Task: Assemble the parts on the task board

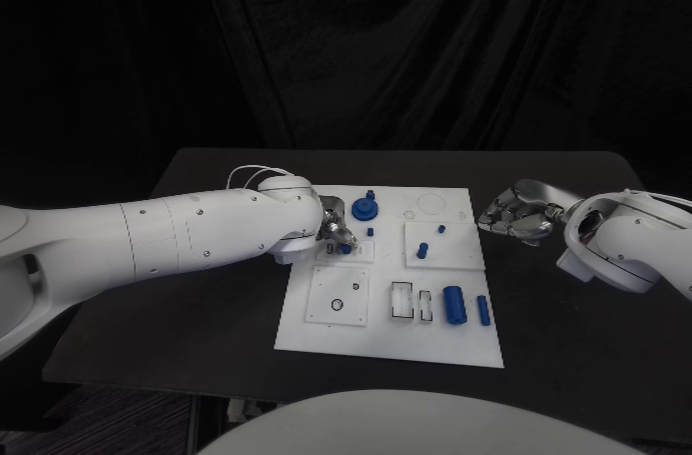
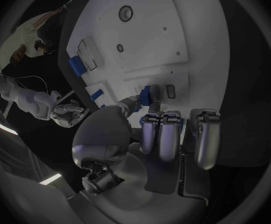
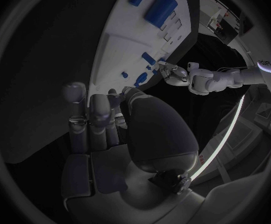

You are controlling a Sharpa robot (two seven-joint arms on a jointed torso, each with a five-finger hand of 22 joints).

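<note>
The white task board point(image 1: 382, 330) lies in the middle of the black table. My left hand point(image 1: 329, 230) is over the board's upper left part and pinches a small blue part point(image 2: 147, 93) between thumb and fingertips, above the board's surface. Beside it a round blue part point(image 1: 366, 210) stands in the board. Two short blue pegs point(image 1: 423, 248) stand further right. A thick blue cylinder point(image 1: 453, 304) and a thinner one point(image 1: 483, 310) lie at the lower right. My right hand point(image 1: 516, 213) hovers off the board's right edge and holds nothing.
Two white blocks point(image 1: 411, 302) sit left of the cylinders, and a small dark ring point(image 1: 338, 304) lies on the lower left plate. Bare black table point(image 1: 577, 325) surrounds the board on all sides. A dark curtain hangs behind.
</note>
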